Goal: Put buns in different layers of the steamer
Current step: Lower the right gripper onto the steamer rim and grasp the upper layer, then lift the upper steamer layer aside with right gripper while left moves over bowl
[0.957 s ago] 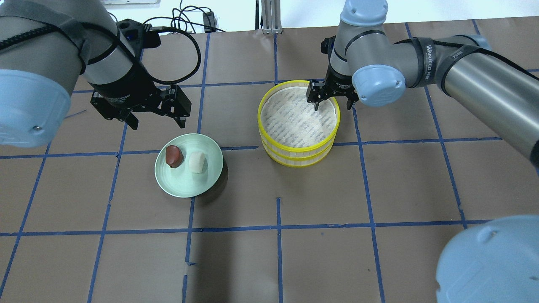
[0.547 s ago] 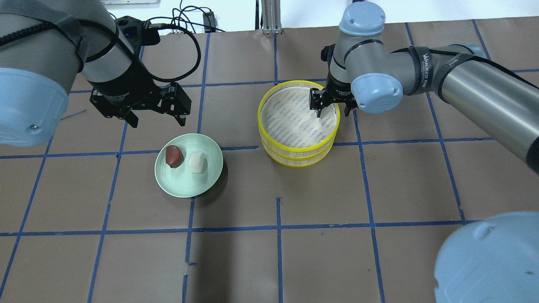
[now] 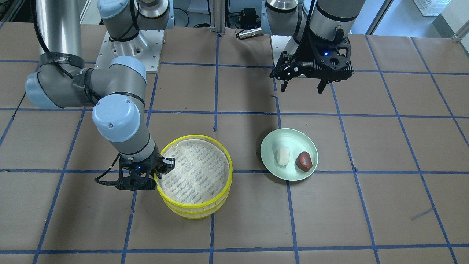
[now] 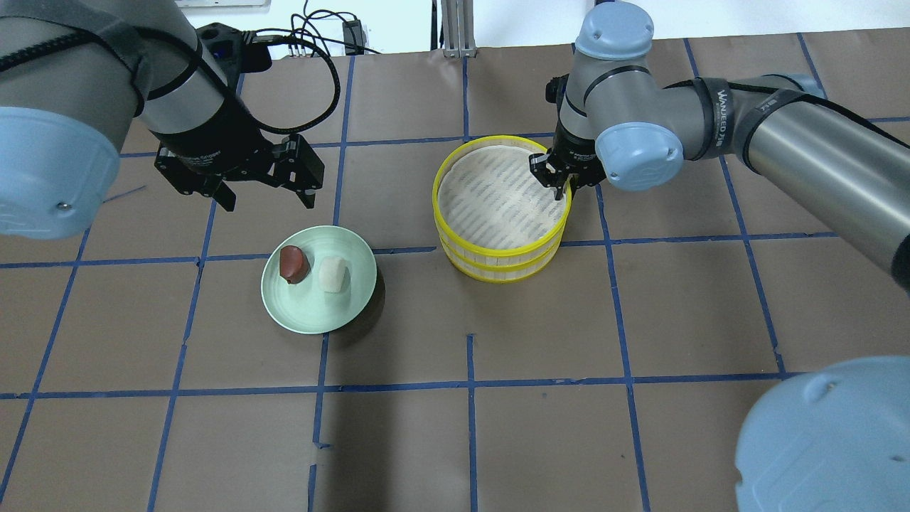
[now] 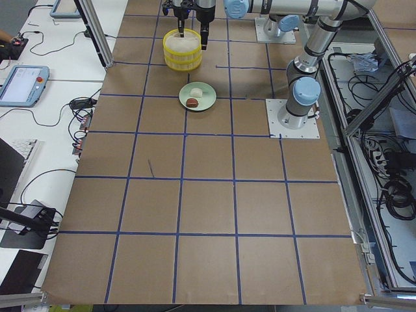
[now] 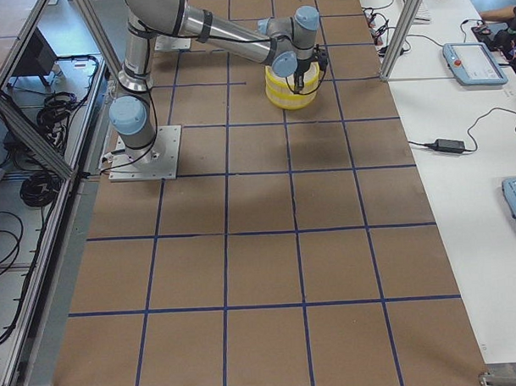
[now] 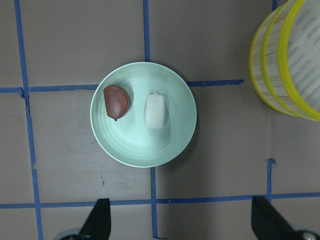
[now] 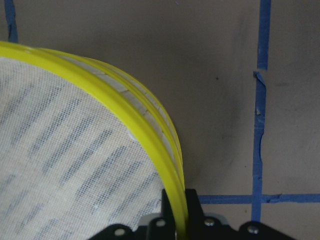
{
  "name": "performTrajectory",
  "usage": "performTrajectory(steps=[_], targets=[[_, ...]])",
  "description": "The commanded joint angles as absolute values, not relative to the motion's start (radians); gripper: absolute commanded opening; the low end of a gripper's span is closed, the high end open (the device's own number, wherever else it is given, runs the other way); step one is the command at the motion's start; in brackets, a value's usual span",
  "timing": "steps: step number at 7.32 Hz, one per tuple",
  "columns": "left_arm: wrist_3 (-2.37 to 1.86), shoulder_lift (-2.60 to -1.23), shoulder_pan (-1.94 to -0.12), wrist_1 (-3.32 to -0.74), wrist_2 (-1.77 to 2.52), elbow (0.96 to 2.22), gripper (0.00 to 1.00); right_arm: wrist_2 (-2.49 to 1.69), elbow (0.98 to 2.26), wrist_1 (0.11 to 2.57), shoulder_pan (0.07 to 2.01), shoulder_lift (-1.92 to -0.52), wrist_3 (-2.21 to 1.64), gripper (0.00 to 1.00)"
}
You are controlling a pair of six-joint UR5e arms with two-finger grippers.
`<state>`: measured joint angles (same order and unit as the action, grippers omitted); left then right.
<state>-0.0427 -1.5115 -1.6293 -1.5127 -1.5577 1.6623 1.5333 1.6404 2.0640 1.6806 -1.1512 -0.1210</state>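
Observation:
Two steamer layers are stacked, yellow rims and cream mesh point(image 4: 498, 250), point(image 3: 230, 165), point(image 7: 280, 65). My right gripper point(image 4: 559, 182) is shut on the top layer's rim, one finger inside and one outside; the wrist view shows the rim point(image 8: 125, 116) pinched between the fingertips point(image 8: 193, 204). It also shows in the front view point(image 3: 159, 172). A white bun point(image 4: 332, 274), point(image 7: 154, 111) and a reddish-brown bun point(image 4: 293, 263), point(image 7: 116, 101) lie side by side on a pale green plate point(image 4: 313, 314). My left gripper point(image 4: 263, 200), point(image 3: 302, 88) is open and empty, held above the table behind the plate.
Brown table cover with a blue tape grid point(image 4: 469, 384). Cables point(image 4: 313, 43) lie at the far edge behind the left arm. The plate point(image 3: 285, 137) sits about one grid square from the steamer.
My right gripper's fingers, spread across the steamer rim before, have closed on it. The steamer has shifted slightly. My left gripper has barely moved.

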Motion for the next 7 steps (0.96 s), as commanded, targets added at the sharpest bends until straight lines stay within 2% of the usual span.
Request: performTrajectory(steps=[1, 3, 5, 7], targets=[[-0.051, -1.528, -1.632, -1.513, -1.557, 1.680, 1.00, 1.537, 1.646, 2.057, 1.674, -1.169, -0.109, 0.05], [-0.052, -1.558, -1.632, -1.511, -1.559, 1.678, 1.00, 1.536, 1.634, 1.978, 1.646, -1.230, -0.103, 0.04], [-0.102, -1.645, -1.632, -1.423, -1.560, 1.681, 1.00, 1.517, 1.564, 1.776, 1.521, -1.298, -0.036, 0.04], [-0.100, -1.739, -1.632, -1.324, -1.568, 1.703, 1.00, 1.531, 1.526, 1.727, 1.368, -1.302, 0.161, 0.05]])
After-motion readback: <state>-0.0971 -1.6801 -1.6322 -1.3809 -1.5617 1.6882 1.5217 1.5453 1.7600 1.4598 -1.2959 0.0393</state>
